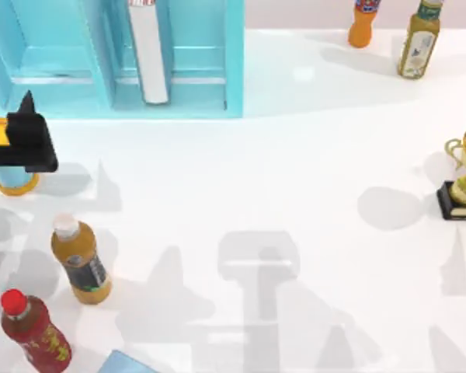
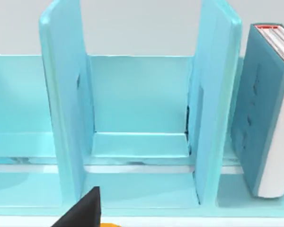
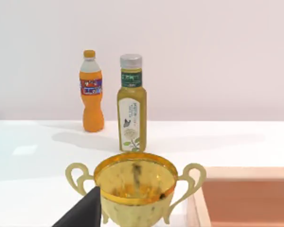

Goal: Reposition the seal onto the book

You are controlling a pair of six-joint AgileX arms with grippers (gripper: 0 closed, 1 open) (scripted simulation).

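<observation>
Book (image 1: 148,50): upright in the turquoise shelf unit (image 1: 202,85), at 11 o'clock on the table.
Left gripper (image 1: 27,140): at 9 o'clock; grip state cannot be told.

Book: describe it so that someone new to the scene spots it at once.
Start at the big turquoise shelf unit at the back left of the table. The book stands upright in its rightmost compartment, close to the divider on the left. Its teal-blue cover nearly matches the shelf panels, but its white page edges set it apart.
</observation>
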